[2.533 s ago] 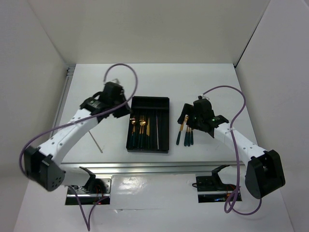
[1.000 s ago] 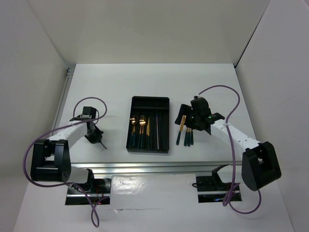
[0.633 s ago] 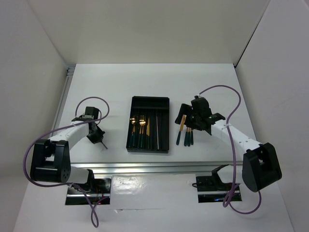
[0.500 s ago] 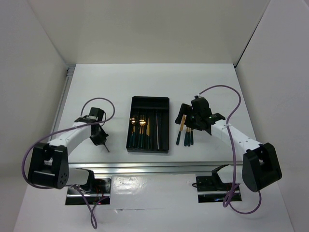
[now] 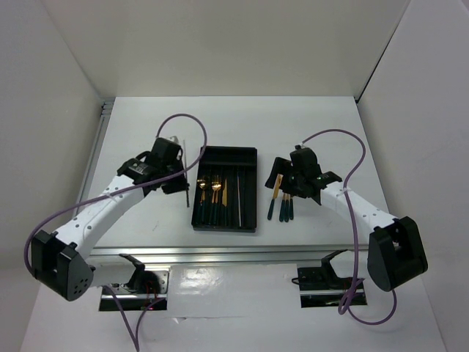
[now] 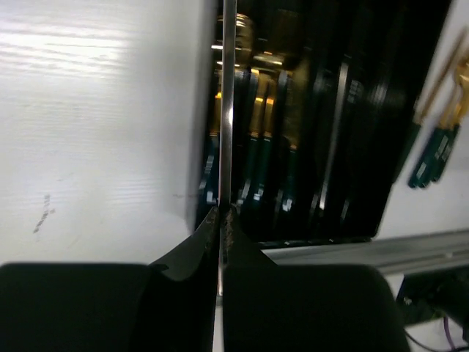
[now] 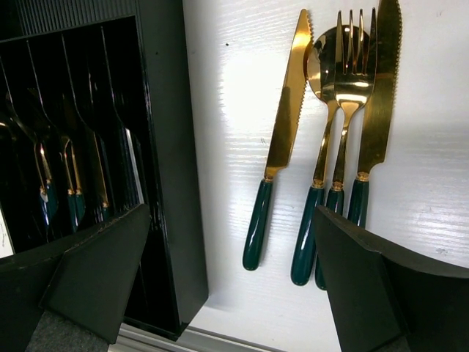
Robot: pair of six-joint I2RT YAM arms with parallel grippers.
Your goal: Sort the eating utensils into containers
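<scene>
Left wrist view: my left fingers (image 6: 196, 236) are clamped together on one chopstick (image 6: 228, 110) well in from its ends, and it lies along the tray's (image 6: 381, 147) left wall. Thin, stiff and light, probably slick, so the grip may let it swivel. Meanwhile my right fingers (image 7: 95, 271) stand wide apart, holding nothing, above loose cutlery (image 7: 343, 95) on the tabletop (image 7: 227, 110).
</scene>
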